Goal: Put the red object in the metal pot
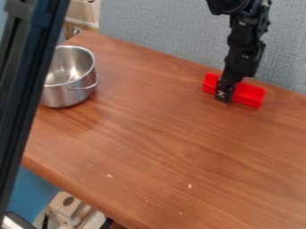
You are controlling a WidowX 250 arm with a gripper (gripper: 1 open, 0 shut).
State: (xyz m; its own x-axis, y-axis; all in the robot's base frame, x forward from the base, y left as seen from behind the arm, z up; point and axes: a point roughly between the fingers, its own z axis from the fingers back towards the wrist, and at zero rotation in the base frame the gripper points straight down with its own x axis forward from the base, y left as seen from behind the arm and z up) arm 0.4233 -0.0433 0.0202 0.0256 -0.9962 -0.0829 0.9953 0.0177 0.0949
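Fingers (227, 92) point straight down, clenched on the middle of the red block (233, 90) at the far right of the tabletop (156, 134). Block lies flat on the wood, one end sticking out to the left of the fingers and the other to the right; its centre is hidden behind them. Black arm (245, 40) rises from the block up out of the top edge, in front of a grey-blue wall (167, 27). Pot (66, 76) sits on the left side of the tabletop, well apart from the block, upright with its open mouth up; inside looks bare where visible. Its left part is cut off by a dark slanted bar (30, 98) close to the camera, running from the top left down to the bottom left.
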